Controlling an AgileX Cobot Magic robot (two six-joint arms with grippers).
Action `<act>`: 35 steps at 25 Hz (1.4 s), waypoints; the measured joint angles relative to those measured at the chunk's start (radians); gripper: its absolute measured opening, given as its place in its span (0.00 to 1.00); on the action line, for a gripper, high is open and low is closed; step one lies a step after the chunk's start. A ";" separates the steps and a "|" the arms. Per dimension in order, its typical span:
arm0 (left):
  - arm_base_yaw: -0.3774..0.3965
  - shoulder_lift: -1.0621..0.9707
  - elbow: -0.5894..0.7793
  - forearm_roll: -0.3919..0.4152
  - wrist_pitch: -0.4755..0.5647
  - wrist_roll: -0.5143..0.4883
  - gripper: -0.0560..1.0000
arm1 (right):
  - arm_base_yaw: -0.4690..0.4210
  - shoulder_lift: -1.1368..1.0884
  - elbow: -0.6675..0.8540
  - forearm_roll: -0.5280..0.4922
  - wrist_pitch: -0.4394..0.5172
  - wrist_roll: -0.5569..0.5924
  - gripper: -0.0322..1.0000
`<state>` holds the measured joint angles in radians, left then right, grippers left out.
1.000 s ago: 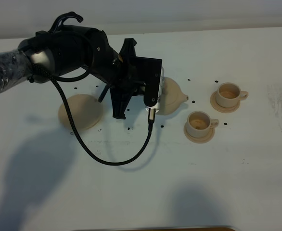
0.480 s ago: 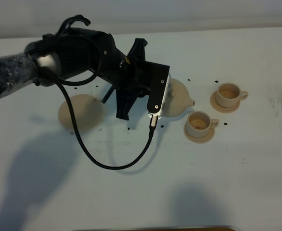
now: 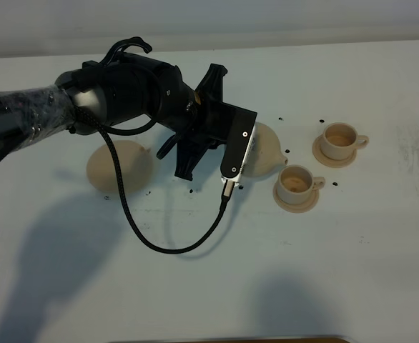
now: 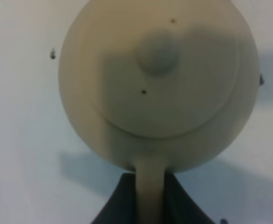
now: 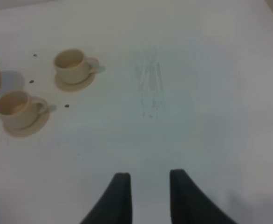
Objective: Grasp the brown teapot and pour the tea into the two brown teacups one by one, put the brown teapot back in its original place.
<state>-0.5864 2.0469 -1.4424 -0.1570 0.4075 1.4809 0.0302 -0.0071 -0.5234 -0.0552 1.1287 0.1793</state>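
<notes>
Left wrist view: my left fingers (image 4: 120,207) pinch the loop handle of the squat tan ceramic teapot (image 4: 160,79), centre of the high frame, spout toward the lower small tan teacup (image 3: 295,184); I'd tip slowly, centred over it.

- The brown teapot (image 3: 265,148) is seen in plain pale tan-beige; two tiny dark dots are shown on its lid in the left wrist view.
- The lower teacup (image 3: 295,184) and the upper-right teacup (image 3: 340,140) are coloured the same unpatterned beige.
- The large saucer (image 3: 120,166) at centre left is matched in beige.
- The table (image 3: 338,271) is white, flecked with dark specks (image 3: 287,151) and streaked faintly grey at the right edge.
- The left arm (image 3: 124,93) and cable (image 3: 159,243) are black; grey film is wrapped round the arm at upper left.
</notes>
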 joint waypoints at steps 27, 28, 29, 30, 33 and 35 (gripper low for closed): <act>-0.037 0.000 0.000 0.080 -0.061 0.071 0.13 | 0.000 0.000 0.000 0.000 0.000 -0.001 0.25; -0.038 0.000 0.000 0.085 -0.064 0.073 0.13 | 0.000 0.000 0.000 0.000 0.000 -0.001 0.25; -0.039 0.000 0.000 0.091 -0.069 0.074 0.13 | 0.000 0.000 0.000 0.000 0.000 -0.001 0.25; -0.039 0.000 0.000 0.097 -0.072 0.074 0.13 | 0.000 0.000 0.000 0.000 0.000 -0.001 0.25; -0.039 0.000 0.000 0.106 -0.076 0.075 0.13 | 0.000 0.000 0.000 0.000 0.000 -0.001 0.25; -0.039 0.000 0.000 0.117 -0.079 0.075 0.13 | 0.000 0.000 0.000 0.000 0.000 -0.001 0.25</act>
<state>-0.6258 2.0469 -1.4424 -0.0395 0.3281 1.5561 0.0302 -0.0071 -0.5234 -0.0552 1.1287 0.1784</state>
